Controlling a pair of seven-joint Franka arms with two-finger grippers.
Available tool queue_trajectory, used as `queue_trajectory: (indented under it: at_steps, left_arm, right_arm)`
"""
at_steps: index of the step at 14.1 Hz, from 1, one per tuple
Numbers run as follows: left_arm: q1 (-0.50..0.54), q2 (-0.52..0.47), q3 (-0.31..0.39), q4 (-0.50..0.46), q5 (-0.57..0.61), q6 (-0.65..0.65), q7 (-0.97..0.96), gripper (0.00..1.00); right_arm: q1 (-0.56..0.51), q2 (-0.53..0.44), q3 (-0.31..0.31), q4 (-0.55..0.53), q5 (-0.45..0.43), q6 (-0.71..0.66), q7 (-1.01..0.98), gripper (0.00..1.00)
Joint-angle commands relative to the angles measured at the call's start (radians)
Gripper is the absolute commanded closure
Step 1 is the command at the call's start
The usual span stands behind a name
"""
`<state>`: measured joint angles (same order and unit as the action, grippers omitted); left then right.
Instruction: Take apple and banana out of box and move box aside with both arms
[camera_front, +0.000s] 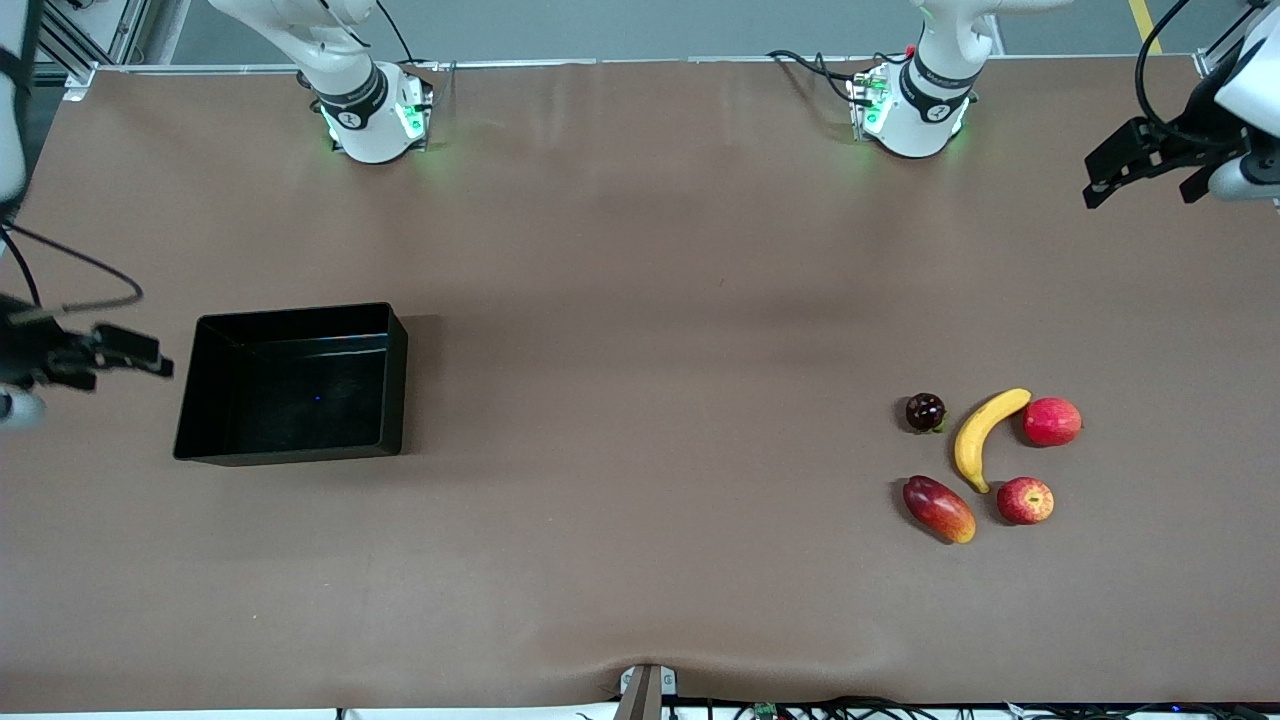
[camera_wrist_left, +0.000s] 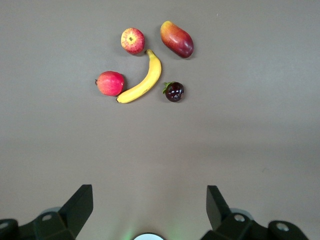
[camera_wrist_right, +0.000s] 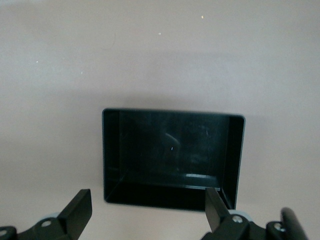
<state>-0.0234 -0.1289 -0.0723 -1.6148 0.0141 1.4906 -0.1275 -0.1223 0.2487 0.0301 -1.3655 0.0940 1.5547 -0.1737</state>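
The yellow banana (camera_front: 983, 432) lies toward the left arm's end of the table, and the streaked red apple (camera_front: 1025, 500) lies beside it, nearer the front camera. In the left wrist view the banana (camera_wrist_left: 144, 82) and apple (camera_wrist_left: 132, 40) lie well clear of my left gripper (camera_wrist_left: 150, 205), which is open with nothing in it. That left gripper (camera_front: 1140, 190) hangs high over the table at its own end. The black box (camera_front: 290, 455) stands empty toward the right arm's end. My right gripper (camera_front: 140, 355) hovers beside it, open and holding nothing. In the right wrist view the box (camera_wrist_right: 112, 155) sits just ahead of the right gripper (camera_wrist_right: 148, 210).
A plain pinkish-red fruit (camera_front: 1052, 421), an oval red-orange mango (camera_front: 939, 508) and a small dark round fruit (camera_front: 925, 412) lie around the banana. The two arm bases (camera_front: 375, 115) (camera_front: 915, 105) stand farthest from the front camera. Brown table stretches between the box and the fruits.
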Motion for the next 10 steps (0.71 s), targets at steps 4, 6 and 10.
queue_trajectory:
  at_steps: [4,6,10]
  left_arm:
    - [-0.003,-0.035,0.003,-0.059,0.021,0.037,0.011,0.0]
    - [-0.003,-0.047,0.003,-0.074,0.023,0.037,0.009,0.0]
    - [-0.003,-0.049,0.003,-0.076,0.021,0.046,0.009,0.0]
  right_arm:
    - [0.107,-0.267,0.002,-0.222,-0.102,-0.054,0.126,0.0]
    - [0.107,-0.353,0.001,-0.343,-0.12,-0.027,0.117,0.0]
    - [0.13,-0.341,0.002,-0.29,-0.135,-0.027,0.118,0.0]
